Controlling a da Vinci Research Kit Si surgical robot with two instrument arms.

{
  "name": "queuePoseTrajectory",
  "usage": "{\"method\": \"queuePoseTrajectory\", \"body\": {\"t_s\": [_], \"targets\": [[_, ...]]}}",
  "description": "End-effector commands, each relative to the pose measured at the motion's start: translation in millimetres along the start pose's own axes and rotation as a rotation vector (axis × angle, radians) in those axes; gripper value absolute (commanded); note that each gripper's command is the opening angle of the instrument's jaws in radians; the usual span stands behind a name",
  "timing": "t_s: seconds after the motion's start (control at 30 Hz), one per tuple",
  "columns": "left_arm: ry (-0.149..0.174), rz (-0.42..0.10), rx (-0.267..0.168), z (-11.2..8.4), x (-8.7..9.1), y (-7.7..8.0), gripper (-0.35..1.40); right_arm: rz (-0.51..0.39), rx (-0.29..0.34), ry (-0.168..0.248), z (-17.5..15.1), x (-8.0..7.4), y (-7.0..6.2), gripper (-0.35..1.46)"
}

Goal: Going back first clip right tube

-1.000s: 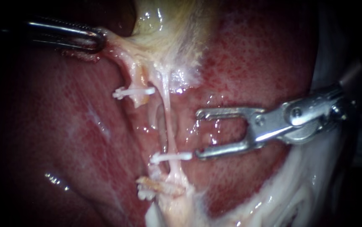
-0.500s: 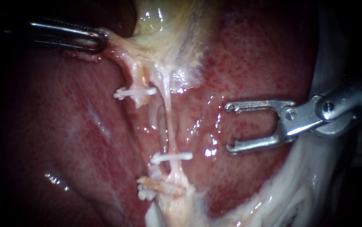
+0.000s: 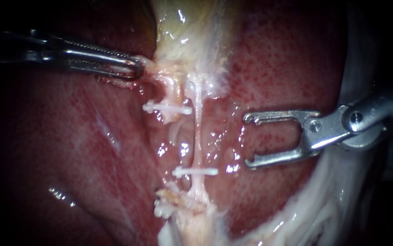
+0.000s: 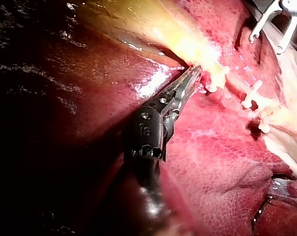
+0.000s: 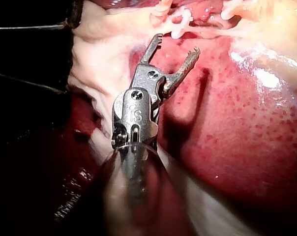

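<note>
The right tube [image 3: 198, 136] is a thin pale strand running down from the gallbladder [image 3: 192, 32]. A white clip [image 3: 195, 171] sits across its lower part. The left tube [image 3: 173, 93] carries another white clip [image 3: 167, 108]. My right instrument [image 3: 247, 140] stands to the right of the lower clip, apart from it, with its jaws open and empty; its own view shows the same [image 5: 177, 43]. My left instrument [image 3: 136, 69] is shut on pale tissue at the gallbladder's neck, also seen in its wrist view [image 4: 195, 73].
Red liver [image 3: 69, 146] lies on both sides of the tubes. A third white clip [image 3: 162, 210] sits on frayed tissue below the tubes. Whitish tissue [image 3: 324, 209] borders the liver under the right instrument's shaft.
My right instrument drew back to the right, away from the lower clip, jaws still open, then held still. My left instrument shifted right with its tissue, and the tubes now hang straighter.
</note>
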Motion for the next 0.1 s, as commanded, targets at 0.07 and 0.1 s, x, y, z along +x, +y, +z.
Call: {"method": "queuePoseTrajectory", "body": {"t_s": [0.07, 0.1], "targets": [[0.000, 0.000, -0.001, -0.1, 0.1, 0.0, -0.35, 0.000, 0.000, 0.000, 0.0, 0.1, 0.0, 0.50], [-0.001, -0.001, -0.001, -0.2, 0.1, 0.0, -0.35, 0.000, 0.002, 0.001, 0.1, 0.1, -0.1, 0.50]]}}
